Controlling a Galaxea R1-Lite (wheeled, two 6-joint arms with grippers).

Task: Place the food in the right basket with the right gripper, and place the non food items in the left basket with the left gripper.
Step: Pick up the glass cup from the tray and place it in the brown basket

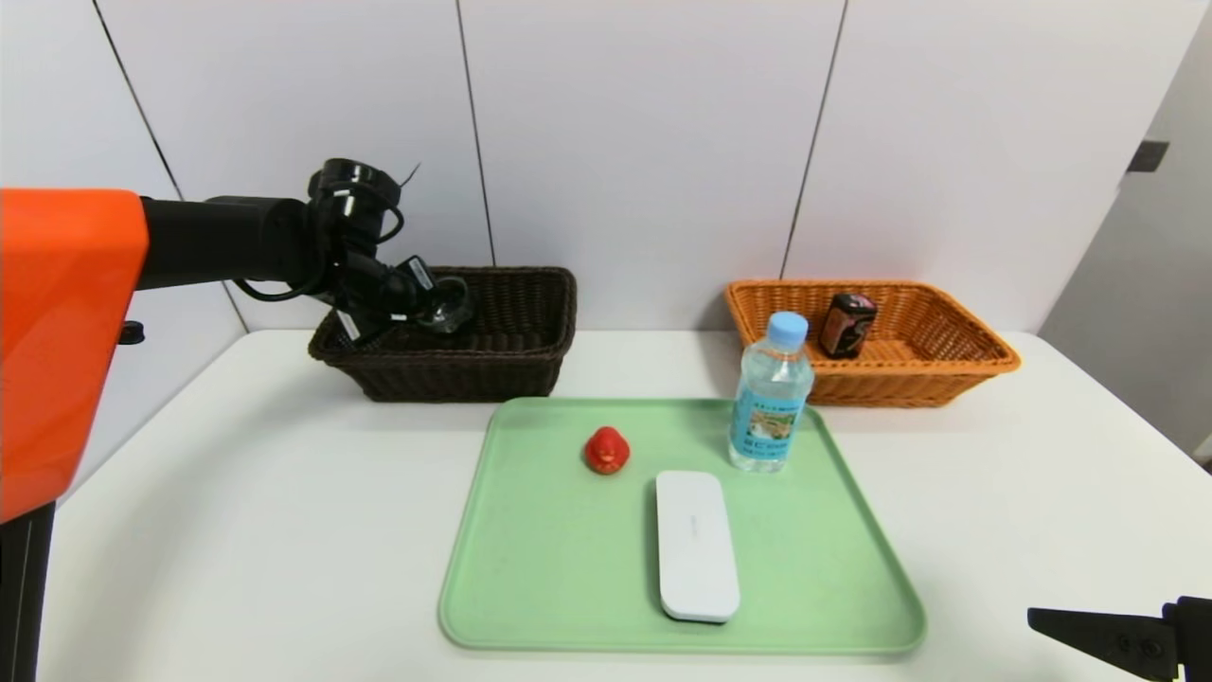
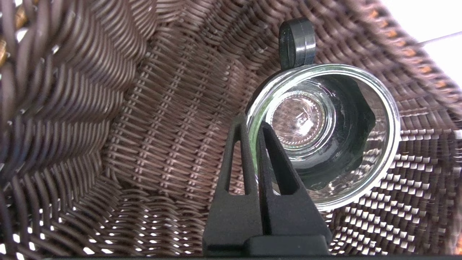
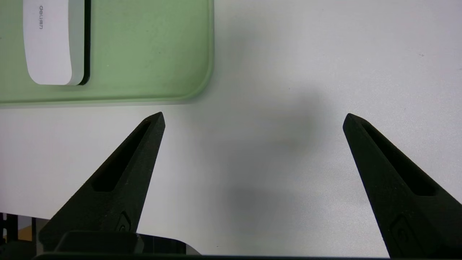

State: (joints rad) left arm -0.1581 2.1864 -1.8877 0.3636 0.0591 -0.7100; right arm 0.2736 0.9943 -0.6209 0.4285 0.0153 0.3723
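Your right gripper [image 3: 252, 119] parked nearest over bare table, jaws spread wide and empty, then the green tray [image 1: 530, 587] carrying white case [image 1: 697, 546], red duck [image 1: 606, 449] and water bottle [image 1: 772, 396], farther back your left gripper [image 2: 252, 126] inside the dark brown basket [image 1: 511, 360], pinched onto the glass bowl [image 2: 325, 133] rim, black box [image 1: 846, 324] in the orange basket [image 1: 947, 379].

The left gripper [image 2: 252, 126] sits deep in the dark basket [image 1: 530, 322] with woven walls close around it and the glass bowl [image 2: 325, 133]; the bottle [image 1: 771, 398] stands tall in front of the orange basket [image 1: 956, 369]; bare table [image 3: 288, 108] lies under the right gripper [image 3: 252, 117].
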